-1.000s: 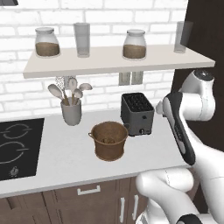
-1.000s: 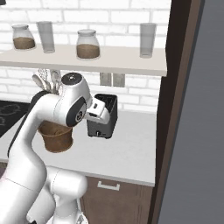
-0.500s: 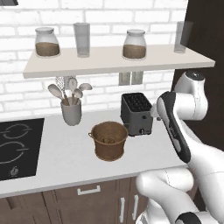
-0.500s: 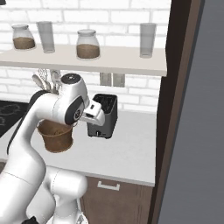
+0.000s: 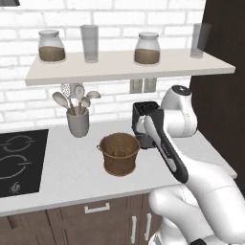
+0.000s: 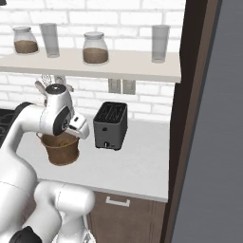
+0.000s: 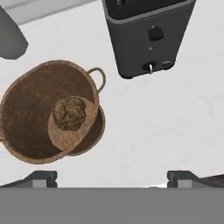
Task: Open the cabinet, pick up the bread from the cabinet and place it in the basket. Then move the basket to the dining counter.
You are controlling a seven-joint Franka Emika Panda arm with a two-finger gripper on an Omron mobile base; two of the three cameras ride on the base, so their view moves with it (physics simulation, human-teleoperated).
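The round brown basket [image 5: 119,154] [image 6: 59,148] stands on the white worktop left of the toaster. In the hand view the dark lumpy bread [image 7: 70,113] lies on the bottom of the basket [image 7: 24,118]. My gripper [image 7: 113,178] hangs open above the bare worktop just beside the basket, with nothing between its fingertips [image 7: 41,177]. In the right base view my white hand [image 6: 78,127] is over the basket's right rim. Dark brown cabinet fronts [image 5: 95,210] under the worktop are shut. The dining counter is out of view.
A black toaster [image 5: 143,117] [image 6: 110,126] [image 7: 148,35] stands close to my hand. A grey utensil pot [image 5: 78,122] and a black cooktop [image 5: 19,160] lie to the left. The shelf [image 5: 124,67] above holds jars and glasses. A tall dark panel [image 6: 190,118] bounds the right.
My arm has swung left, carrying the hand from in front of the toaster to beside the basket. The gripper has stayed open. The basket has not moved.
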